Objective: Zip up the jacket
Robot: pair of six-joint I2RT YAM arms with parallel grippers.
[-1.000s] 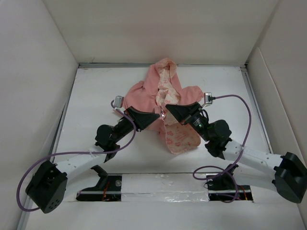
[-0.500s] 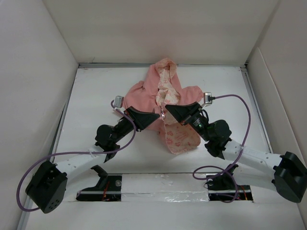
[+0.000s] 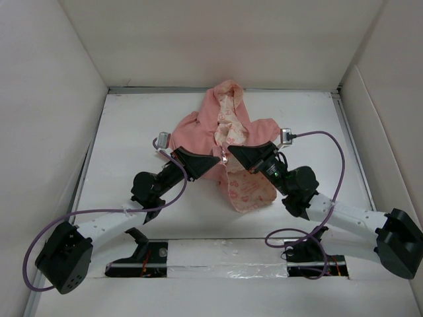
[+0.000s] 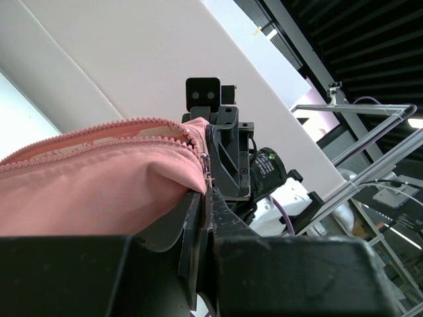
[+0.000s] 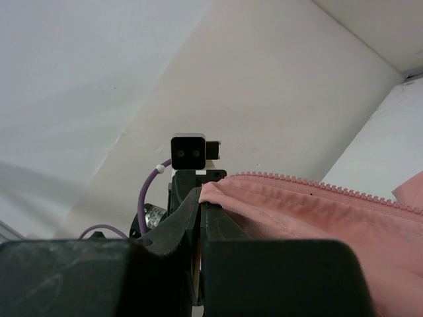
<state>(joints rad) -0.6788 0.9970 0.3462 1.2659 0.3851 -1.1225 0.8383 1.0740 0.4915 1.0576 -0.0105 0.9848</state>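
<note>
Evidently early. The jacket [image 3: 198,129] lies on the table [image 3: 132,125], centre-far, with its front open and cream lining showing. The left gripper [image 3: 211,160] and right gripper [image 3: 235,152] each pinch a zipper edge mid-front. Judged: nearly the whole zip is not yet closed.

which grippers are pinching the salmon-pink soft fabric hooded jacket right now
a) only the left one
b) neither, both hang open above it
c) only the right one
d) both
d: in its own wrist view the left gripper is shut on a fold of the salmon-pink hooded jacket, the right gripper likewise in its view, and from above both meet at the jacket's front.
</note>
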